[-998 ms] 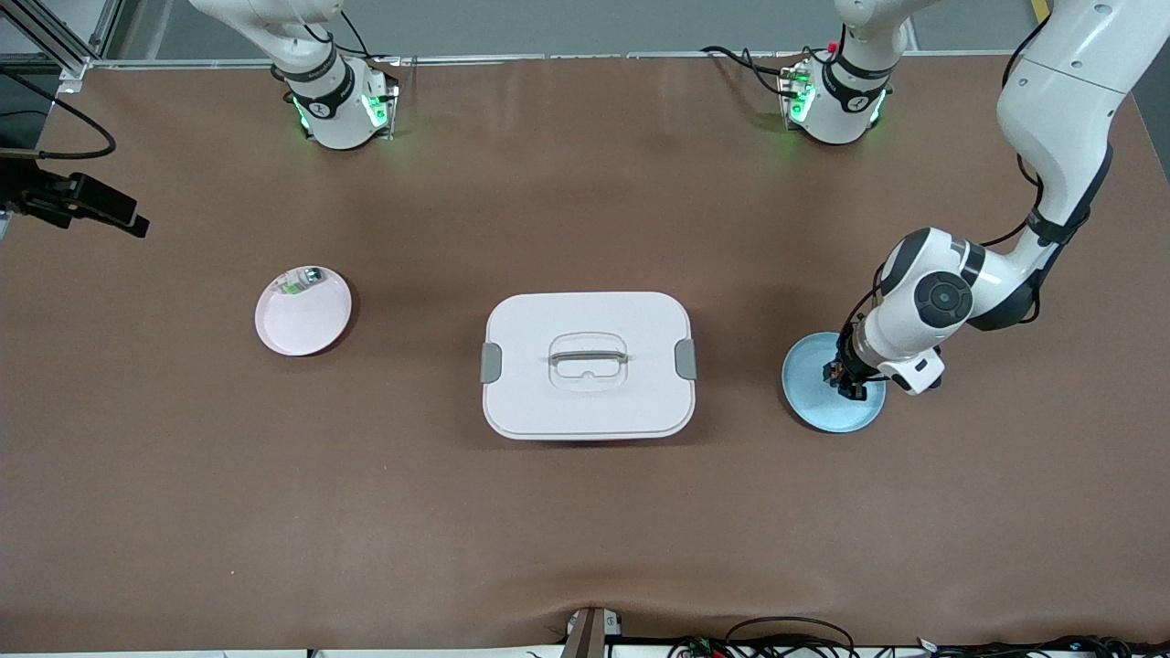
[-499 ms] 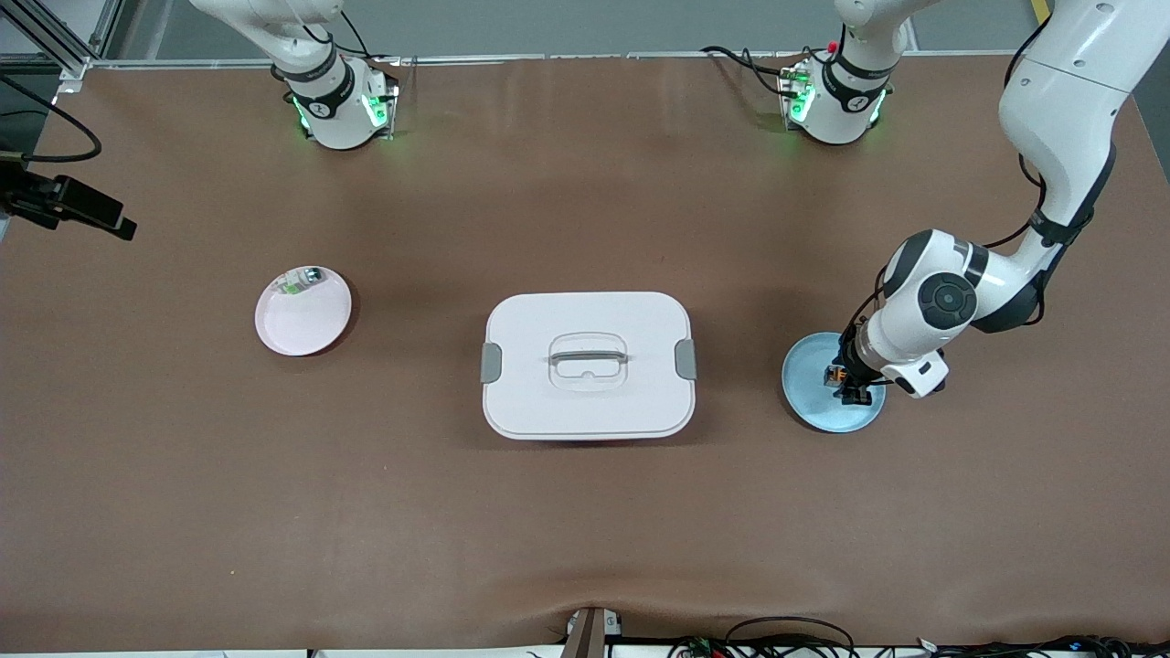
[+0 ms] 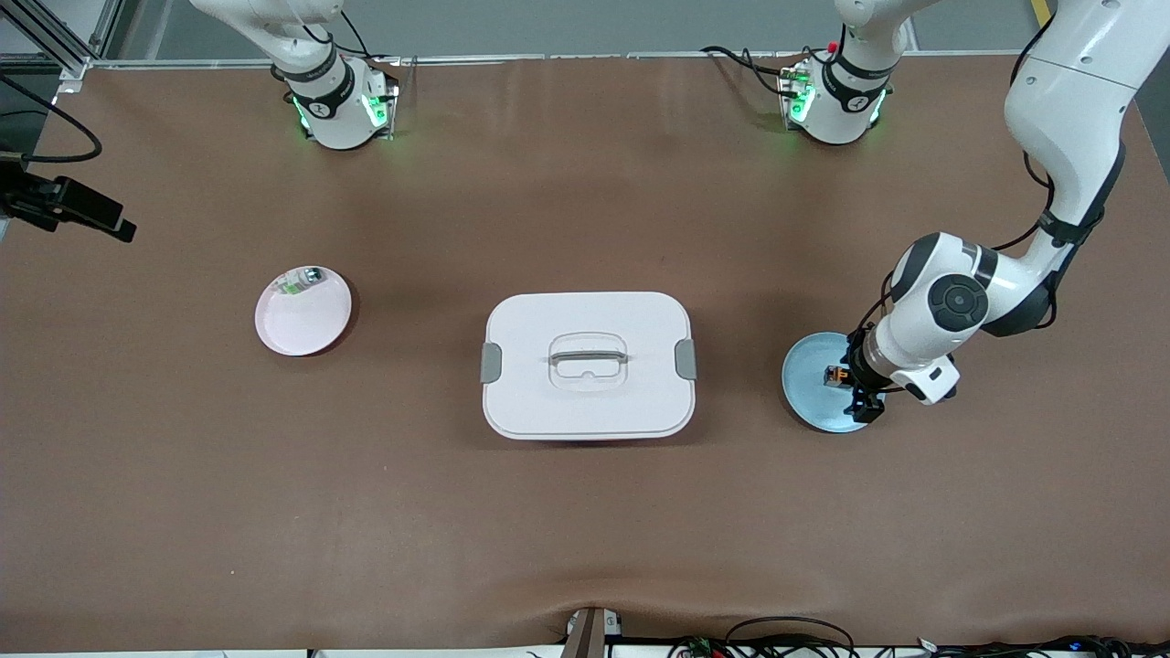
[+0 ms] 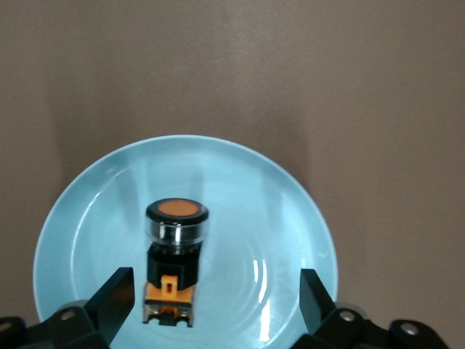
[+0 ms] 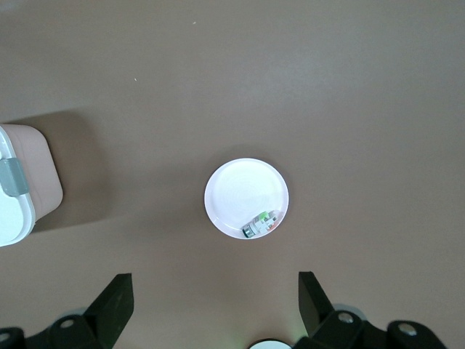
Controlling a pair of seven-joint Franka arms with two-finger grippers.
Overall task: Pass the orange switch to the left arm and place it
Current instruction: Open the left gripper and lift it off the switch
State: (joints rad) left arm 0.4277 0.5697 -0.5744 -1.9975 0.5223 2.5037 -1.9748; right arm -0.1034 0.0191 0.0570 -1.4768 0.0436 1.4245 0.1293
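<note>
The orange switch [image 3: 834, 375] lies on the blue plate [image 3: 809, 402] at the left arm's end of the table. In the left wrist view the switch [image 4: 174, 254] shows its orange face, black body and orange base on the plate [image 4: 276, 218]. My left gripper [image 3: 864, 404] hangs open just over the plate's rim, beside the switch and not touching it; its fingers [image 4: 112, 298] stand wide apart. My right gripper [image 3: 111, 223] is high over the right arm's end of the table, open and empty [image 5: 214, 291]. The white box [image 3: 588, 364] stands mid-table.
A pink plate [image 3: 302, 315] with a small white-and-green part [image 3: 302, 280] lies toward the right arm's end; it also shows in the right wrist view [image 5: 245, 196]. The box's corner [image 5: 18, 196] shows there too. Bare brown table lies around the box.
My left gripper has drawn back from the switch toward the front camera's side of the blue plate, uncovering the switch. My right gripper has shifted slightly outward.
</note>
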